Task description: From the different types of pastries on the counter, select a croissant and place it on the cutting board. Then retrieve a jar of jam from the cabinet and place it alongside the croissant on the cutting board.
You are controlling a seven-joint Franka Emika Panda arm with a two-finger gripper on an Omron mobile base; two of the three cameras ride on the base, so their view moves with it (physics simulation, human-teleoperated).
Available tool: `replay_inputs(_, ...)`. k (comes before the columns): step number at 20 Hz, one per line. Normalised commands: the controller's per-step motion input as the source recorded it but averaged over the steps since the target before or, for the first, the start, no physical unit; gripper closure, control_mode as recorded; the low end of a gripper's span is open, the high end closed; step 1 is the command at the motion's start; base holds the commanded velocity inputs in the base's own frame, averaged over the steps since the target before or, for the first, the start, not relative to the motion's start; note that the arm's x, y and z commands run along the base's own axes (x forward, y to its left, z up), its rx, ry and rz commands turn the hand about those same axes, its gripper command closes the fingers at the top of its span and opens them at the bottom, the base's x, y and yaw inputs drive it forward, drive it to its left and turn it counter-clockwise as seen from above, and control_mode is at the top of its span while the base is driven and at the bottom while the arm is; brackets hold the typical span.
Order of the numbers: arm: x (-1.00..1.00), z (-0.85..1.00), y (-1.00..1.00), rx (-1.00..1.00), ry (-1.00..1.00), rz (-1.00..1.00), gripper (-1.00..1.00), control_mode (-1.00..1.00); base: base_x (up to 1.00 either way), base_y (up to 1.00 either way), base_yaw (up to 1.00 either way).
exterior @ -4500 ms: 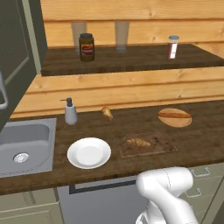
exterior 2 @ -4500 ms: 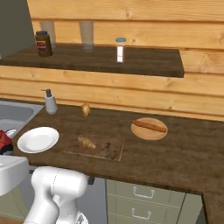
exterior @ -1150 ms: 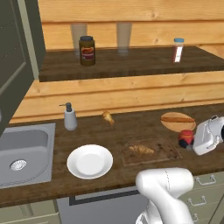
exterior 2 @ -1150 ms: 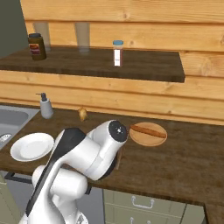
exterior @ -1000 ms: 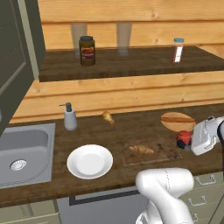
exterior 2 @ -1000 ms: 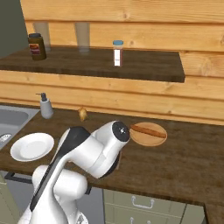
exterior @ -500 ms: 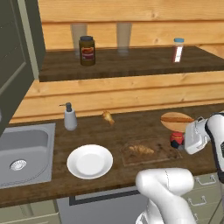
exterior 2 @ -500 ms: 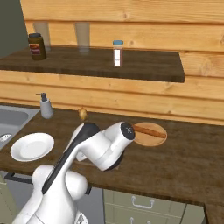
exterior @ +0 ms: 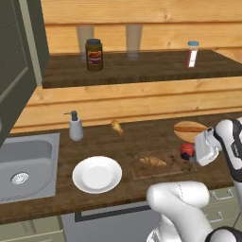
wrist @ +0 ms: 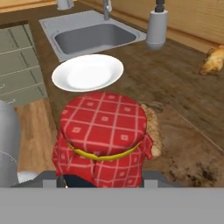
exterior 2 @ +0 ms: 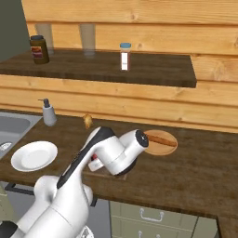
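One jam jar (wrist: 103, 138), capped in red checked cloth tied with a yellow band, sits in our gripper (exterior: 193, 156), whose jaws are clenched on it just below the cloth; from the left base camera we see its red top (exterior: 187, 150) peeking out beside the white hand, over the right end of the cutting board (exterior: 166, 171). We cannot tell whether the jar's base has touched the board yet or hangs just above it. We judge the jar to be rigid and fairly heavy for its size, probably glass under the cover, so breakable if dropped or knocked, and smooth enough on its wall to slip. The cloth cap looks soft and would give under pressure, so we would rather keep hold of the firm body beneath the band, square across its width, than pinch the fabric. The croissant (exterior: 152, 162) lies on the board just left of the jar; in the hand camera its browned edge (wrist: 151, 129) shows right behind the cap. It should be light, flaky and easily crushed, so we would set the jar down beside it, not against it. Left of the board rests a white plate (exterior: 97, 174), and another small pastry (exterior: 116, 126) lies farther back by the wall.
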Motion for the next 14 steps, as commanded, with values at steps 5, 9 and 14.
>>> replay_inputs(5,0.25,-0.29,0.0,0.01,0.0,0.05,1.0,-1.0,0.0,0.0,0.0)
replay_inputs(9,0.29,-0.31,0.0,0.02,0.0,0.04,1.0,-1.0,0.0,0.0,0.0)
replay_inputs(14,0.41,-0.26,0.0,0.01,0.0,0.04,1.0,-1.0,0.0,0.0,0.0)
